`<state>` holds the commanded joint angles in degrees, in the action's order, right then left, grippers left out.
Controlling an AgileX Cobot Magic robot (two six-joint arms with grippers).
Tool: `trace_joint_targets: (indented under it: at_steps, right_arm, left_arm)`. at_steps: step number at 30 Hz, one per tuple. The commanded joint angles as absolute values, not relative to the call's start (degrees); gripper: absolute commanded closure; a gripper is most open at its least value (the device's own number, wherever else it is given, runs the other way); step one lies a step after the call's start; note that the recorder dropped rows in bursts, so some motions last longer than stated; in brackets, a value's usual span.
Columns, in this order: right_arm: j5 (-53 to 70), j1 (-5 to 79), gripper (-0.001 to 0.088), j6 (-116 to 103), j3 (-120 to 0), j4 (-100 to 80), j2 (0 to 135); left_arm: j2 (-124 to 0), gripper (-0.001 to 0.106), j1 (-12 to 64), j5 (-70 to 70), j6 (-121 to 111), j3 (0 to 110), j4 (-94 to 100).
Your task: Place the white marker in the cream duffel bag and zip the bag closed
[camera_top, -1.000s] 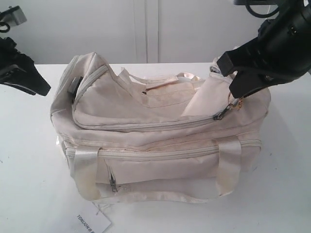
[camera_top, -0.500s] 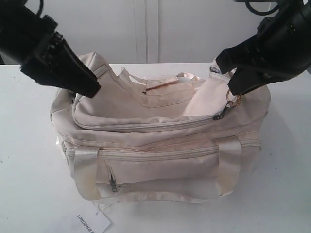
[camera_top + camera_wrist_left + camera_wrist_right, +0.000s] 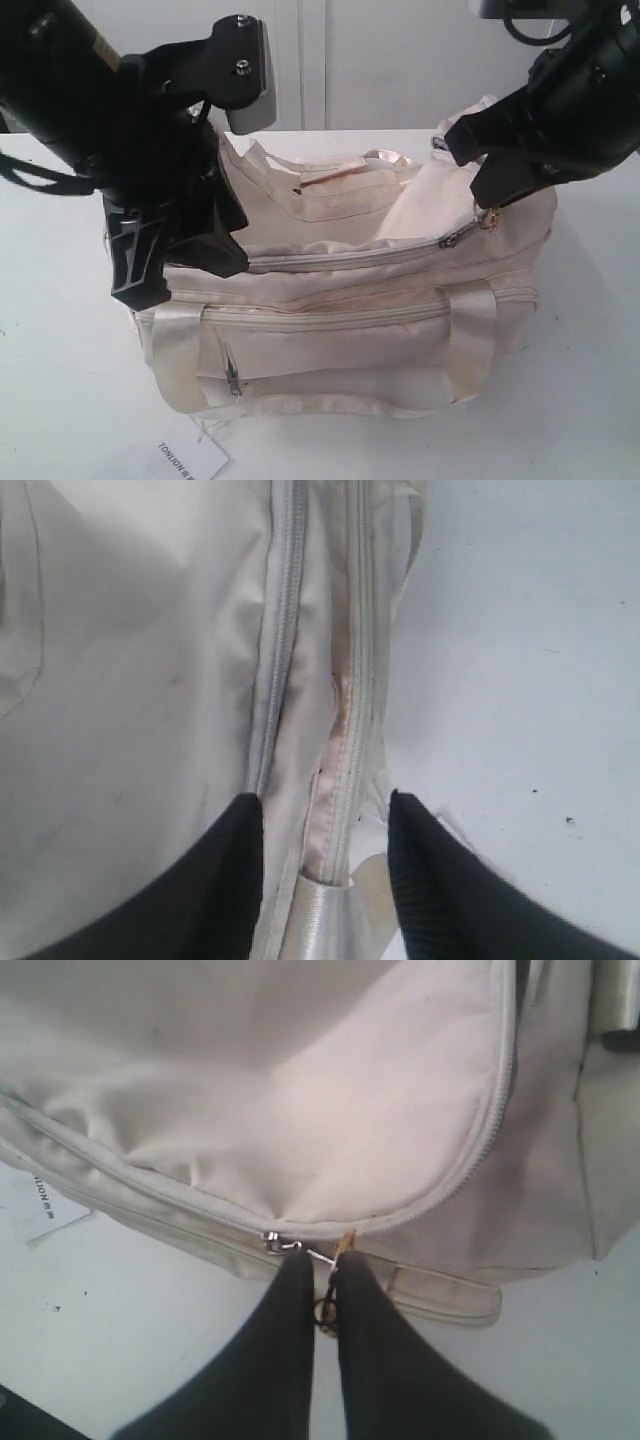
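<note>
The cream duffel bag [image 3: 340,300] sits on the white table with its curved top zipper [image 3: 350,257] partly run. My right gripper [image 3: 484,205] is at the bag's right end, shut on the gold zipper pull [image 3: 325,1307], which hangs between its black fingers [image 3: 290,1320]. The slider [image 3: 272,1241] lies just ahead of the tips. My left gripper [image 3: 320,805] is open, low over the bag's left end, with its jaws either side of a zipper seam [image 3: 350,730] and a shiny strap [image 3: 330,920]. The white marker is out of view.
A white paper tag [image 3: 185,458] with black print lies on the table in front of the bag, also visible in the right wrist view as the tag [image 3: 45,1205]. The left arm [image 3: 110,120] covers the bag's left top corner. A white wall stands behind.
The left arm swung in from the upper left and came down onto the bag's left end. The right gripper kept its hold on the pull and barely moved.
</note>
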<state>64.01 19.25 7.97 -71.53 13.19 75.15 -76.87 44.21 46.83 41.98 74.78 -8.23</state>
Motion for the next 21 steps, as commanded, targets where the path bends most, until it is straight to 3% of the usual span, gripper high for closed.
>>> trace_joint_targets:
  at_steps: [8,14,21]
  right_arm:
    - [62.5,19.2,0.0868,8.0,-71.3,13.2,75.1]
    - [62.0,19.2,0.0868,8.0,-71.3,13.2,75.1]
    - [61.7,19.2,0.0868,8.0,-71.3,13.2,75.1]
  left_arm:
    - [-77.4,0.06,48.2,28.6,42.4,67.0,-5.6]
    - [-80.4,0.059,49.0,23.2,42.5,65.6,-8.7]
    - [-83.5,0.046,53.1,17.8,47.2,65.5,-8.7]
